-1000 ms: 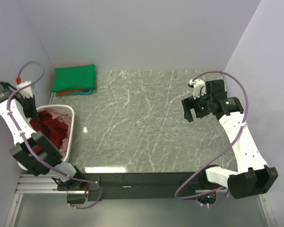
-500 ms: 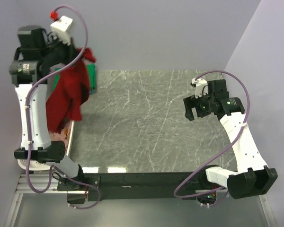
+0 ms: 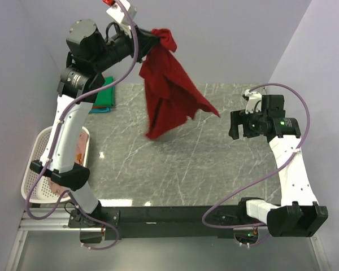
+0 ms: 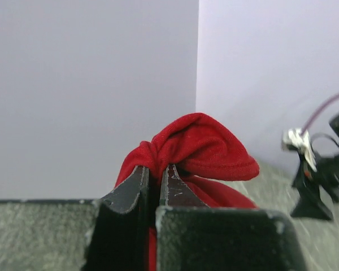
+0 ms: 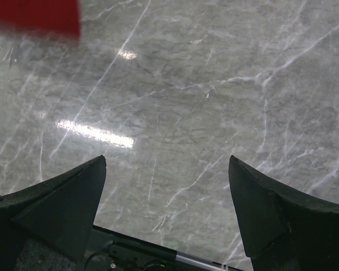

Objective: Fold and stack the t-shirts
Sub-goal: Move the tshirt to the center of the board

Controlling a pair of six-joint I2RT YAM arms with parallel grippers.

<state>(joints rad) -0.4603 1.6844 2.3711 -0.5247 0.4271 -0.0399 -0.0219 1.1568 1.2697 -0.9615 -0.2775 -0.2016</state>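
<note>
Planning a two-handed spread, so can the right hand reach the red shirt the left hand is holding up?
Probably yes: the right hand is open, the dark red t-shirt hangs from the shut left hand, and nothing stands between them.

A bunched fold of a dark red soft cloth t-shirt point(image 4: 203, 148) is seen pinched by the left gripper point(image 4: 155, 172), whose two dark fingers are pressed close together. The cloth is puffed up above the fingertips and spread to their right. Two pale lilac walls point(image 4: 90, 84) are seen meeting in a corner behind. At the right edge, the black right arm point(image 4: 319, 180) is shown blurred, above a grey-green marbled tabletop point(image 4: 327, 245).
</note>
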